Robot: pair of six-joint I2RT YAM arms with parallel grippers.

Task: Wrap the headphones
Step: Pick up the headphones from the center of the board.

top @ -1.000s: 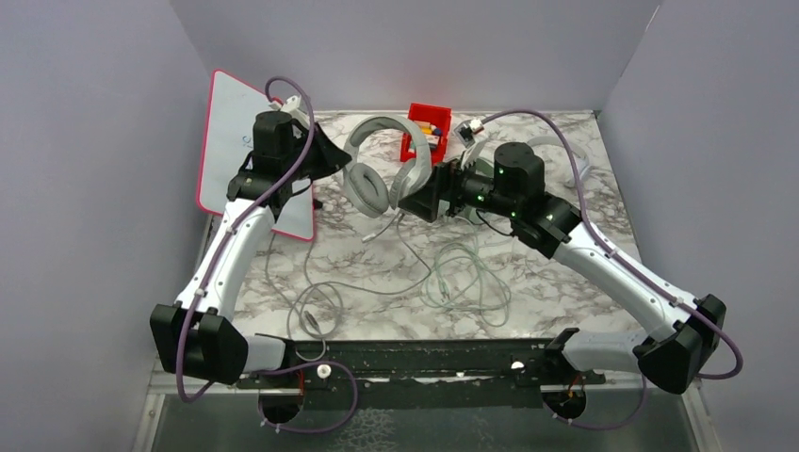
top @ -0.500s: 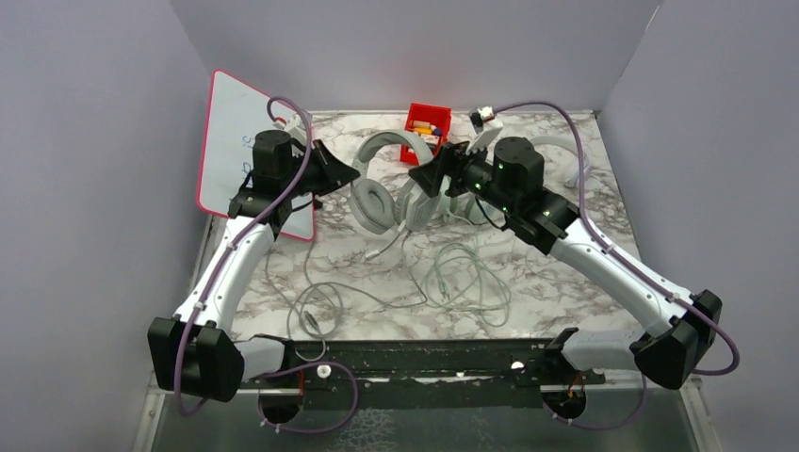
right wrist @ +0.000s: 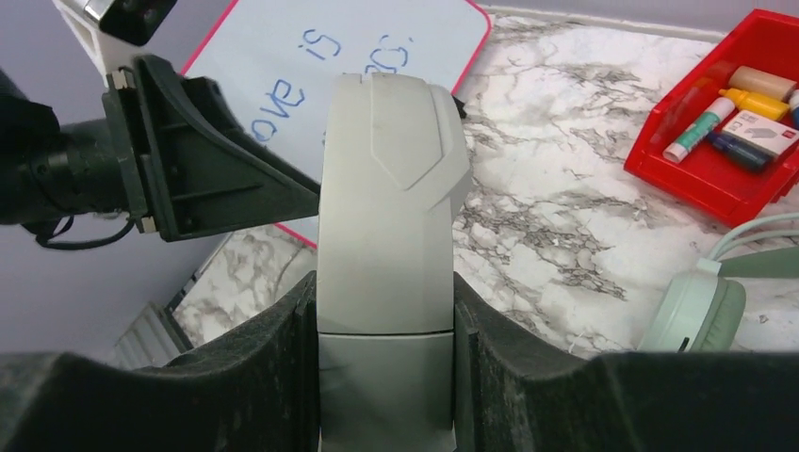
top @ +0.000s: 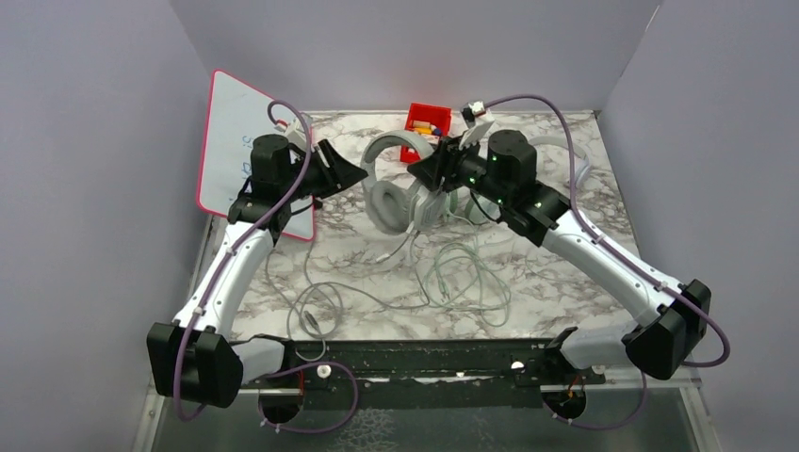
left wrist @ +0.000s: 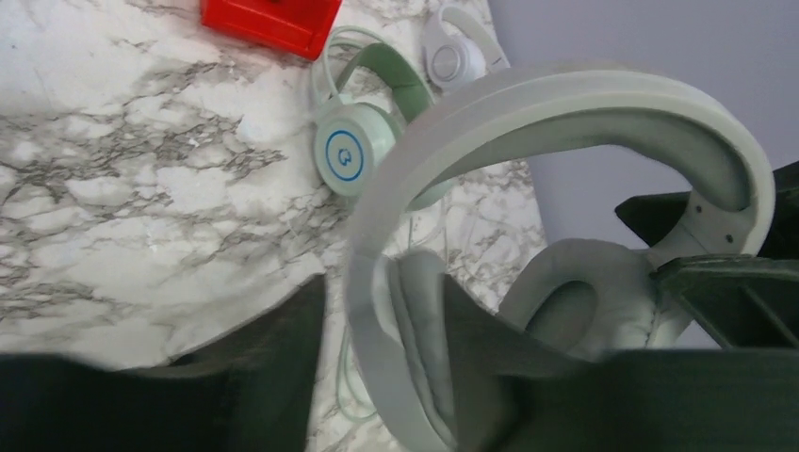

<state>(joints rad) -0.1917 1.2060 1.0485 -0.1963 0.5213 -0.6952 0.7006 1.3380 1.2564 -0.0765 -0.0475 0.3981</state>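
Closed since a second ago: right gripper (right wrist: 384,294), now clamped on the band of the grey-white headset (top: 391,193), held over the tabletop's (top: 565,273) far middle. Left gripper (left wrist: 382,297): jaws parted, loose about the earcup. Cable (top: 311,323): slack, near edge. Handover step, I'd judge; next, gather the cable for winding.

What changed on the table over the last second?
The right claw moved toward the back and closed on the band of the grey-white headset. The headset shifted right, with the left claw following and straddling the band. The mint-green headset, red bin and whiteboard stayed put.
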